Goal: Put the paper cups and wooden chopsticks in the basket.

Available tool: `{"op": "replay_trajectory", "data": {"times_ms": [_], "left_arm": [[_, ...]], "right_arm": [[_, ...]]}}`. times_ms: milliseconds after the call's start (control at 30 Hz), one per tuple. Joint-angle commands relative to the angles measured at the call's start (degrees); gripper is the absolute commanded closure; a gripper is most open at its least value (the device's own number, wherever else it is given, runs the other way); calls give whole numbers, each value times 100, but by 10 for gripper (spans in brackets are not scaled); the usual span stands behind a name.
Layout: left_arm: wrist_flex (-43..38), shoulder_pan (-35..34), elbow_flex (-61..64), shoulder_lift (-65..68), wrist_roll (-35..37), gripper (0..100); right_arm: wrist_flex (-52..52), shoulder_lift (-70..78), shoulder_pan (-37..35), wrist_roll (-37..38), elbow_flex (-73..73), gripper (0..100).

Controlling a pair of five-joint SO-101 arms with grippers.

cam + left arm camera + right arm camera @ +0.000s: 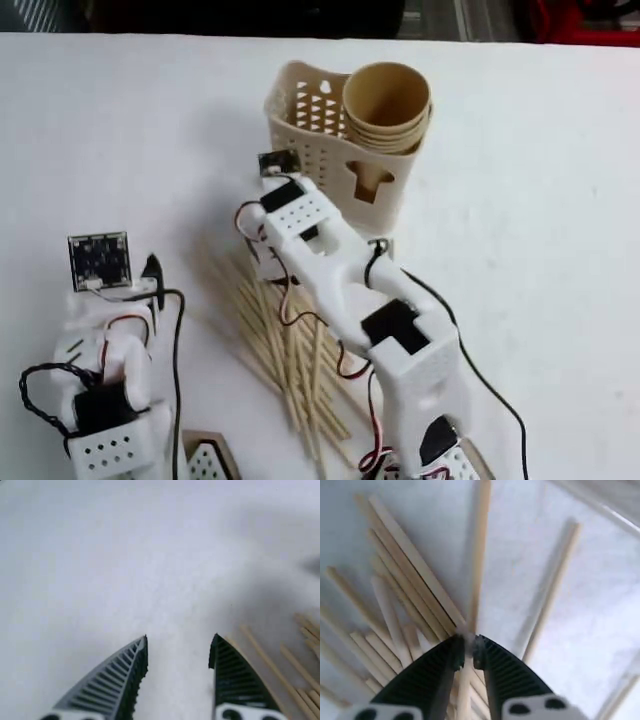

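Basket: one cream, perforated basket (320,140) stands upright toward the far edge of the table (540,200), about midway along that edge.
Paper cups: one nested stack (388,105) stands in the basket, at the end nearer the table's right edge. I see several rims, but I cannot count them exactly.
Chopsticks: well over a dozen lie in a loose, crossing fan (300,370) on the table between the basket and the near edge. They overlap too much for me to give a firm number.
Arms: there are two. My left arm (110,380) is by the near left corner, and my right arm (370,320) reaches from the near edge out over the fan toward the basket.
Right tool: the right tool (468,641) is pinched narrow on a single chopstick (479,555). That stick runs out straight between the fingertips, with the rest of the fan lying just beside it and under it.
Left tool: the left tool (180,637) is spread wide with nothing between its fingers and hangs over bare table. The ends of some chopsticks (300,670) lie just beside one finger.
Markings: a dark square board (98,258) with a dot pattern sits on the left arm's wrist, and I cannot make out any lettering on it.
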Motion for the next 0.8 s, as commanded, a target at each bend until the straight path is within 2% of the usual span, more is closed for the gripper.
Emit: {"op": "replay_trajectory", "data": {"times_ms": [0,200,467,667,767], "left_arm": [[-141,-22,-70,-66,35,790],[-220,-22,-53,-66,35,790],[-220,-22,-53,-66,35,791],[-220,-22,-53,-66,35,791],[-220,-22,-53,-66,35,791]], "right_arm": [[435,13,-198,44,-44,979],[1059,-295,-444,44,-53,981],[1640,-1578,-804,44,-44,981],[1552,-2668,-875,62,-97,981],[1385,-3152,-760,457,-360,981]]}}
